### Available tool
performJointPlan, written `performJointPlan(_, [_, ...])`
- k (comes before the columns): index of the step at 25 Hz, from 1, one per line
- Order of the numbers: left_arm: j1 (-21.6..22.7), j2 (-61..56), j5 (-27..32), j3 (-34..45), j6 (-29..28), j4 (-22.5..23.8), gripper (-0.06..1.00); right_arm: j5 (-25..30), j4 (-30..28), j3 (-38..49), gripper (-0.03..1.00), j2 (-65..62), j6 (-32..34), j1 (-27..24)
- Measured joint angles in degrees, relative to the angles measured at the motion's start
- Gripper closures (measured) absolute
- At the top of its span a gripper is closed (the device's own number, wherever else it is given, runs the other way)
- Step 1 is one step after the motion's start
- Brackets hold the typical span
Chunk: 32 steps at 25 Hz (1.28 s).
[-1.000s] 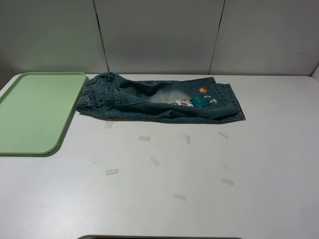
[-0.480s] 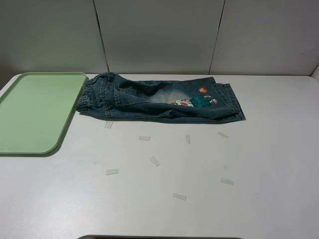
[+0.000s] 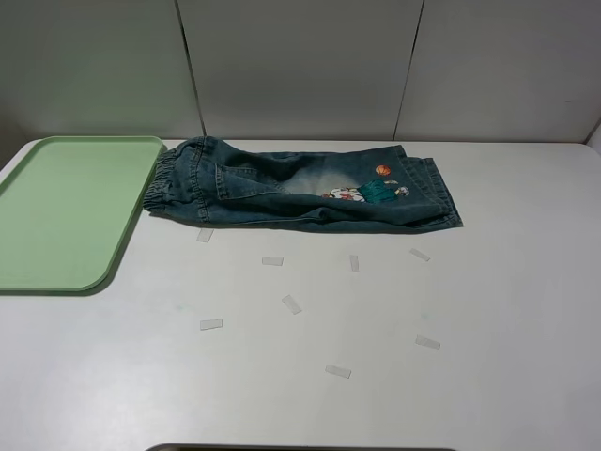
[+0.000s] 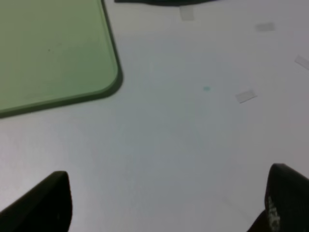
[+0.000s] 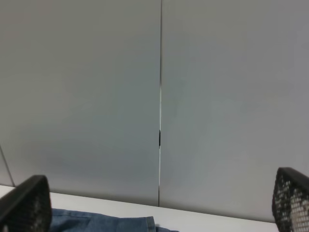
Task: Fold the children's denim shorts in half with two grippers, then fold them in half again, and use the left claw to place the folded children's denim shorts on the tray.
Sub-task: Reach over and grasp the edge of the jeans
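Children's denim shorts (image 3: 300, 193): neither claw has them. Your left claw (image 4: 169, 203) gapes empty over the table (image 4: 169, 135) by a corner of the tray (image 4: 58, 53); your right claw (image 5: 158, 200), spread wide, faces the wall (image 5: 96, 96). Shorts lie flat, waistband right beside the tray.

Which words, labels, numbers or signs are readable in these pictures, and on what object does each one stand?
No text can be read.
The patches on the denim shorts: too small to show any lettering.
The tape strips on the table and the tray: no marks visible.
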Motion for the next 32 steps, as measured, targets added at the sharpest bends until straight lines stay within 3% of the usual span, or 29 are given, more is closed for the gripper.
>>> performJointPlan(19, [0.0,-3.18,-0.17,0.04,0.0,0.1,0.15,0.81,0.0,0.0,0.27,0.0,0.0,0.0])
performJointPlan(32, [2.66,-4.72,-0.15,0.04,0.0,0.11,0.15,1.23,0.21,0.0,0.27,5.16,0.0,0.0])
